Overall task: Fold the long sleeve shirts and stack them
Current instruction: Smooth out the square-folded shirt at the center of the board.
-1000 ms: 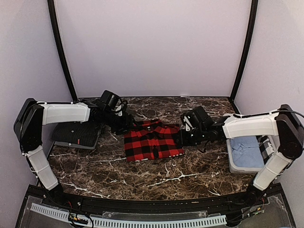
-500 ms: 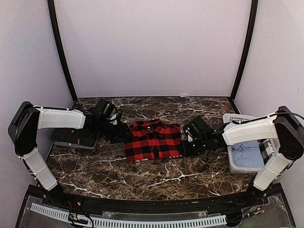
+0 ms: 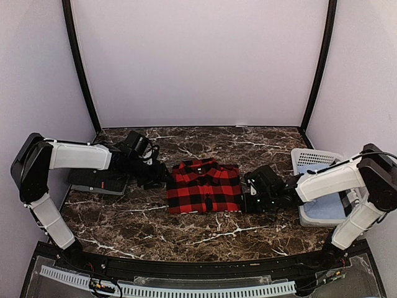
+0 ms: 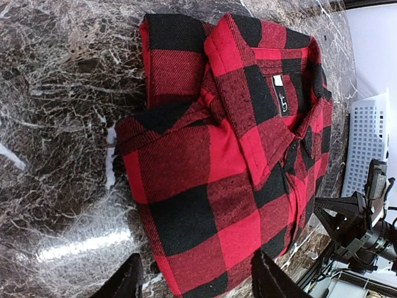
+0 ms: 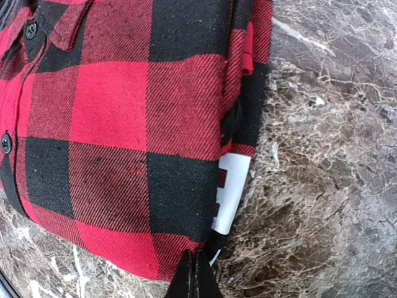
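The red-and-black flannel shirt (image 3: 205, 188) lies folded in the middle of the table, collar toward the back. It fills the left wrist view (image 4: 229, 155) and the right wrist view (image 5: 124, 124), where a white letter patch (image 5: 232, 189) shows at its folded edge. My left gripper (image 3: 162, 177) is low at the shirt's left edge, open (image 4: 195, 282), with its fingers either side of the shirt's edge. My right gripper (image 3: 249, 198) is at the shirt's right edge, its fingers (image 5: 195, 276) shut together and their tips touching the corner of the cloth. The dark charcoal shirt (image 3: 99, 180) lies folded at the left.
A white plastic basket (image 3: 313, 159) stands at the right edge with light blue cloth (image 3: 325, 208) in it; it also shows in the left wrist view (image 4: 366, 143). Bare marble table (image 3: 205, 233) lies in front of the shirt. Black frame posts rise at the back corners.
My right gripper has moved nearer and lower along the shirt's right edge. My left gripper has dropped to the shirt's left edge. The flannel has shifted slightly to the right and lies flatter.
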Robot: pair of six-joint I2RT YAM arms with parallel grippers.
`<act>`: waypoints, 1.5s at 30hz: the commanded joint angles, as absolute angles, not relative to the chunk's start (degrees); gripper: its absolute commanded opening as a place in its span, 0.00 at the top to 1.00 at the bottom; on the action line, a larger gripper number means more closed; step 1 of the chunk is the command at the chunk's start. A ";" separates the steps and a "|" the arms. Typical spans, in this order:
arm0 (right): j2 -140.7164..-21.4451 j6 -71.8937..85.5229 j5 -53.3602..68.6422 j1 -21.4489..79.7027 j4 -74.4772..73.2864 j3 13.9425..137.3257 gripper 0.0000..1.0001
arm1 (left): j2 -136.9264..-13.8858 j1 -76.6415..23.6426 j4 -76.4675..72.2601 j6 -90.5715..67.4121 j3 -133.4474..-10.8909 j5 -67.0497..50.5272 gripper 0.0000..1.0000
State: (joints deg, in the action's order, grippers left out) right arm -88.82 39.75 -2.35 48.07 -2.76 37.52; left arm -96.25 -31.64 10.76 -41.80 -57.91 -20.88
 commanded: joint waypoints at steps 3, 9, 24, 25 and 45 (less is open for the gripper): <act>-85.25 40.45 -2.68 48.60 -4.76 36.90 0.90 | -96.62 -31.28 11.13 -40.75 -61.36 -20.97 0.45; -81.27 36.72 -5.99 46.86 -12.29 45.74 0.60 | -99.71 -30.71 12.52 -38.93 -64.27 -18.85 0.51; -101.17 27.21 -1.36 37.06 -8.29 63.53 0.62 | -106.78 -29.80 14.42 -36.50 -69.97 -15.42 0.58; -102.11 27.02 -1.10 36.86 -8.41 64.32 0.62 | -107.00 -29.80 14.46 -36.44 -70.32 -15.35 0.59; -110.29 25.73 -1.10 35.86 -8.00 69.08 0.66 | -111.80 -29.66 14.00 -36.56 -73.11 -15.39 0.59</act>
State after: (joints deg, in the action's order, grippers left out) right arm -108.68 26.41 -1.28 36.32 -9.39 67.31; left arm -111.28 -30.09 13.67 -36.80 -71.33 -14.37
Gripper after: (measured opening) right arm 0.349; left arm 0.419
